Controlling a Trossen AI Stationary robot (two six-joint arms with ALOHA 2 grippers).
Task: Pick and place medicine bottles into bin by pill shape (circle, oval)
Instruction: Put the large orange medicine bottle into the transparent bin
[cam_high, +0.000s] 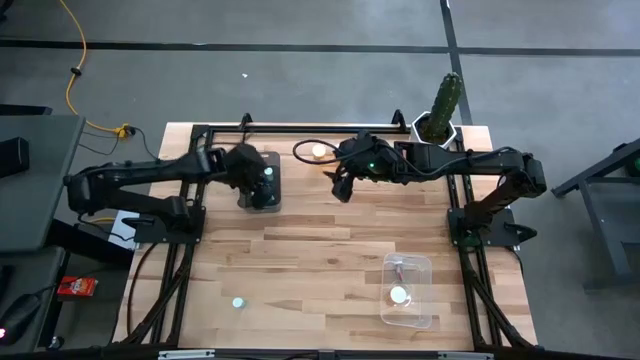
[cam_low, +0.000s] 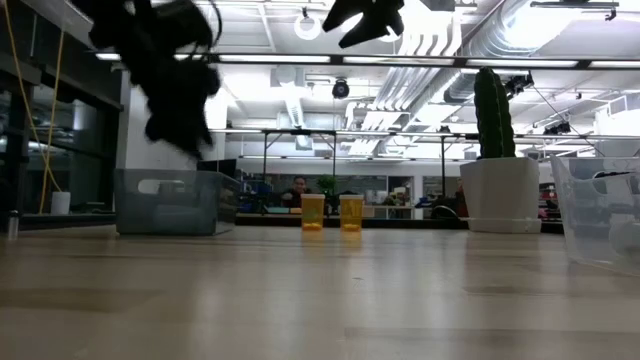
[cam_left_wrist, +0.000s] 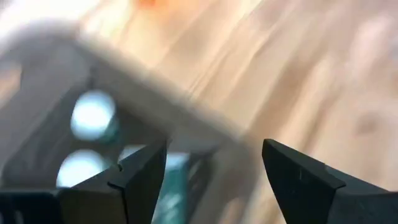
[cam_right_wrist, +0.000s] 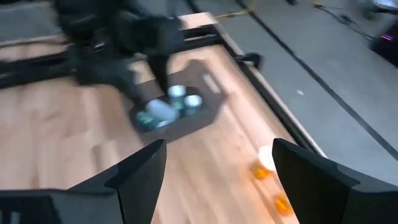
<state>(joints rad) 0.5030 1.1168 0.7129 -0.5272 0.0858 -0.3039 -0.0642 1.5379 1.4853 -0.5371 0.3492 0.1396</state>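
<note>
A grey bin (cam_high: 262, 190) stands at the table's far left and holds teal bottles with white tops (cam_left_wrist: 93, 115), which also show in the right wrist view (cam_right_wrist: 169, 107). My left gripper (cam_left_wrist: 214, 155) hangs open and empty just over the bin's edge (cam_high: 258, 178). My right gripper (cam_high: 343, 188) is open and empty, raised high above the table's middle (cam_low: 365, 18). Two orange bottles (cam_low: 312, 212) (cam_low: 351, 212) stand upright on the table at the far middle (cam_high: 318, 152). One white-topped teal bottle (cam_high: 238, 302) stands at the near left.
A clear bin (cam_high: 408, 290) at the near right holds a white-capped bottle (cam_high: 400, 295). A tall green cactus in a white pot (cam_high: 443, 108) stands at the far right corner. A black frame rail (cam_high: 300, 127) runs along the far edge.
</note>
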